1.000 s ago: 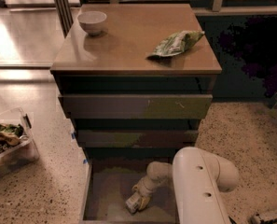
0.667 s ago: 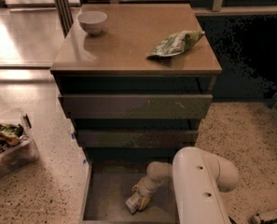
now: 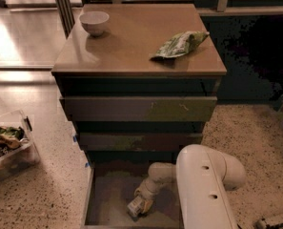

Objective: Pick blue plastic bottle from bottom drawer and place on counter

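The bottom drawer (image 3: 105,199) is pulled open at the foot of the dark cabinet. The blue plastic bottle (image 3: 136,207), small and pale with a whitish label, is held in my gripper just above the drawer floor near its front. My white arm reaches down into the drawer from the right, and the gripper (image 3: 144,197) is shut on the bottle's upper end. The counter (image 3: 136,39) is the glossy brown top of the cabinet, well above the gripper.
A small white bowl (image 3: 94,22) stands at the counter's back left and a green foil snack bag (image 3: 180,44) lies at its right. Two shut drawer fronts (image 3: 138,109) are above the open drawer. A clear bin (image 3: 7,144) of items sits on the floor at left.
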